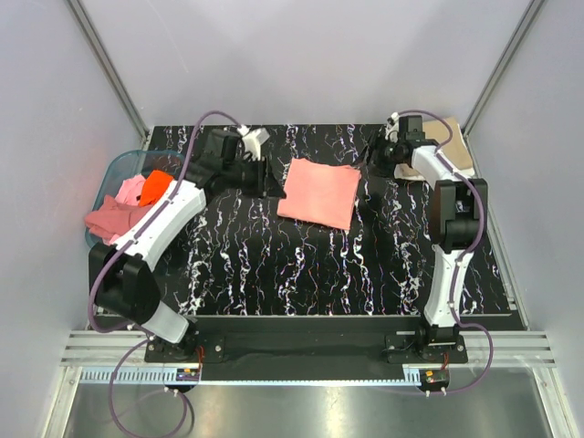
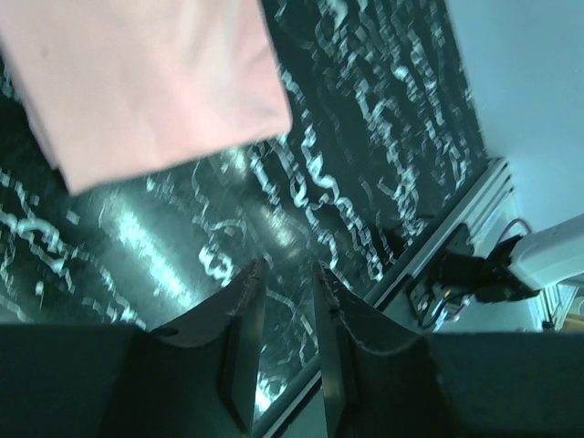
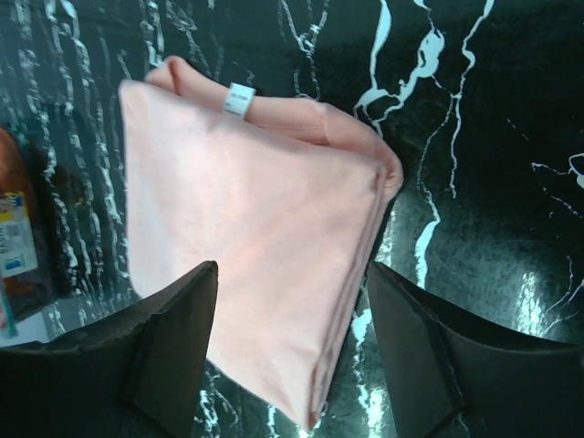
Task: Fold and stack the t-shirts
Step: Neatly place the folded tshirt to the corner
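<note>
Trouble from here lies mostly in the fold coming undone. Pink tee (image 1: 319, 192) lies folded into a rough square near the middle of the counter (image 1: 274, 265), free of both hands. Right hand (image 3: 292, 269) is spread wide and grips nothing; in its own view the 2 fingers flank the tee's near corner, and from above the right hand (image 1: 374, 164) sits just beside the tee's right edge. Left hand (image 2: 287, 274) is empty too, with only a narrow gap between its fingers, and stands just off the tee's left edge.

At the right corner the layers are stacked loosely, and the neck end with the label (image 3: 239, 99) bulges. A finger that drags across that corner while pulling away could catch 1 layer and peel the fold open. If the tee is to go onto the tan tee (image 1: 456, 137) in the far right corner, a pinch on the top layer alone would let the rest drop and unfold. All layers need to be taken together.

Right arm hangs over the tan tee, so a low sweep could rumple it.

On the left, the heap (image 1: 123, 205) spills over the basket (image 1: 109, 169) rim. Pulling 1 tee out could drag its neighbours onto the counter or tip the light basket.
</note>
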`<state>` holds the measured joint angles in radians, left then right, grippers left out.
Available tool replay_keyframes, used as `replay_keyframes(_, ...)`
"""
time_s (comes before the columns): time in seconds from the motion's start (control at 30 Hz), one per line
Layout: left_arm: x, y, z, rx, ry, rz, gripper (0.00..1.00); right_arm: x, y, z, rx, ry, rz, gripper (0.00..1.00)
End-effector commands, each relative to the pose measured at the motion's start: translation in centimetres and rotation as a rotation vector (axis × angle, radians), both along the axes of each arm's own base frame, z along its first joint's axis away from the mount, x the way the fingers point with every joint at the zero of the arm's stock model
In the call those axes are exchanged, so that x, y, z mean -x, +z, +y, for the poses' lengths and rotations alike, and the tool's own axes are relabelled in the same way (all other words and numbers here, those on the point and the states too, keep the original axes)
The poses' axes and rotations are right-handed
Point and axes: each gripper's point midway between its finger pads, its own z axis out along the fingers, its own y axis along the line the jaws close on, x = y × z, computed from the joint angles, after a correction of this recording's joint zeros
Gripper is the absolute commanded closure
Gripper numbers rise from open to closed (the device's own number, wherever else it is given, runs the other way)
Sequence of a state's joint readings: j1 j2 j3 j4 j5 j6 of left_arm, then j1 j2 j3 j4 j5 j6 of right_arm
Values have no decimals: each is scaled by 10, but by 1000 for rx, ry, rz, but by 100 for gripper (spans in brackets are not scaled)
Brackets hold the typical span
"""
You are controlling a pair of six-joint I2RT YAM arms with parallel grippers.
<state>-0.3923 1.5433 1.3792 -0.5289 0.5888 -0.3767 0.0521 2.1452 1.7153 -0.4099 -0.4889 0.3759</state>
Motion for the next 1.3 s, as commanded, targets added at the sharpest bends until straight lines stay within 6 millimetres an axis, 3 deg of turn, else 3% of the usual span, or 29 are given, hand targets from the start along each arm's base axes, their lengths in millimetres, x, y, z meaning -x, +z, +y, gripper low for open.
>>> replay_keyframes(0.0, 25, -29, 12, -39, -46, 59, 68, -4, -27, -8, 67, 43, 23, 26)
replay_keyframes(0.23, 36, -39, 21, -68, -39, 52, 68, -20, -55, -6, 84, 51, 48, 21)
replay_keyframes(0.37, 36, -41, 19, -63, -48, 57, 68, -16, -78, -6, 131, 70, 83, 21)
replay_keyframes(0.53, 36, -41, 18, -54, -53, 68, 68, -11, -89, -1, 158, 99, 94, 25)
replay_keyframes(0.97, 39, -37, 19, -46, -54, 58, 68, -4, -104, 14, 246, 154, 124, 34)
replay_keyframes(1.27, 40, -37, 19, -44, -55, 60, 68, -5, -99, 25, 210, 206, 99, 51)
